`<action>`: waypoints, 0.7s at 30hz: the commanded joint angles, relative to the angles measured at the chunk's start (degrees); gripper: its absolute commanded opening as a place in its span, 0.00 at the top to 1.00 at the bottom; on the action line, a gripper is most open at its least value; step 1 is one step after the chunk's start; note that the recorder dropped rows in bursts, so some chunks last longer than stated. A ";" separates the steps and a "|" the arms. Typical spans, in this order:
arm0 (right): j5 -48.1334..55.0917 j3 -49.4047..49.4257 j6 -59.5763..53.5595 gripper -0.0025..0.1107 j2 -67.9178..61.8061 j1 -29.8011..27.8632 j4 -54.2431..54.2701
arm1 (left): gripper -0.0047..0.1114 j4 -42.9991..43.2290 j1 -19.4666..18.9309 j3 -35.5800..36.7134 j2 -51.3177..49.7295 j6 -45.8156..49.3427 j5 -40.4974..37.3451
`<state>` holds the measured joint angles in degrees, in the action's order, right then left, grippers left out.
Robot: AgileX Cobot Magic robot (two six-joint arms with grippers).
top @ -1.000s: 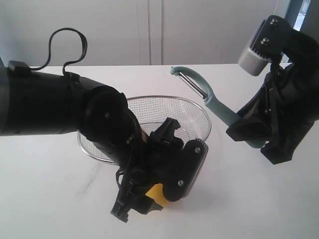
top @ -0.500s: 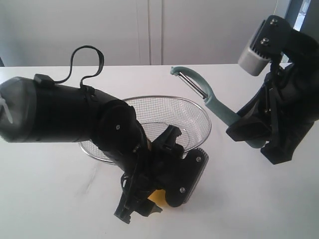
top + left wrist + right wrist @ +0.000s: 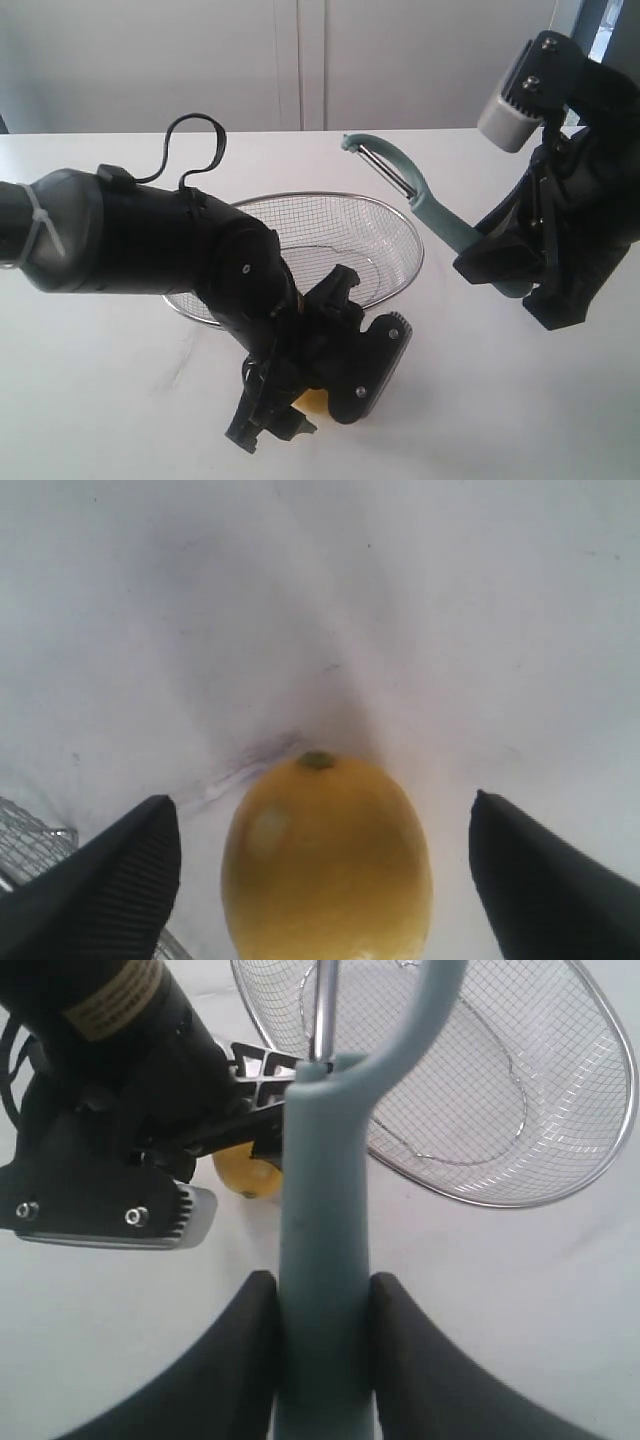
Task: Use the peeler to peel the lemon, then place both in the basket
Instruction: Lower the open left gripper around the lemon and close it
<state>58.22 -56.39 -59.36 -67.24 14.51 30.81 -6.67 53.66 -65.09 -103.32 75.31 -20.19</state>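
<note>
The yellow lemon [image 3: 326,860] lies on the white table between the wide-apart fingers of my left gripper [image 3: 325,825], which is open and not touching it. From the exterior only a sliver of the lemon [image 3: 314,400] shows under the left gripper [image 3: 285,420], just in front of the wire-mesh basket [image 3: 400,215]. My right gripper [image 3: 322,1295] is shut on the handle of the pale teal peeler [image 3: 322,1260]. It holds the peeler [image 3: 420,200] up in the air to the right of the basket [image 3: 600,1150], blade end toward the basket.
The white table [image 3: 520,400] stretches around the basket. The bulky left arm [image 3: 150,250] lies across the left of the basket. White cabinet doors [image 3: 300,60] stand behind the table.
The left arm has dropped lower and forward over the lemon, so less of the lemon shows. The right arm and peeler have not moved.
</note>
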 commanded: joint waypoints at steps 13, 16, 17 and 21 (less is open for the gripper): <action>-0.23 0.19 0.10 0.98 0.17 -0.26 0.48 | 0.26 -0.26 -0.96 -0.21 -0.10 -1.01 -1.02; -0.23 0.19 0.10 0.98 0.17 -0.26 0.48 | 0.26 -0.26 -0.96 -0.21 -0.10 -1.01 -1.02; -0.23 0.19 0.10 0.98 0.17 -0.26 0.48 | 0.26 -0.26 -0.96 -0.21 -0.10 -1.01 -1.02; -0.23 0.19 0.10 0.98 0.17 -0.26 0.48 | 0.26 -0.26 -0.96 -0.21 -0.10 -1.01 -0.90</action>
<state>58.22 -56.39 -59.36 -67.24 14.51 30.81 -6.57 52.78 -65.09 -103.32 74.64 -20.19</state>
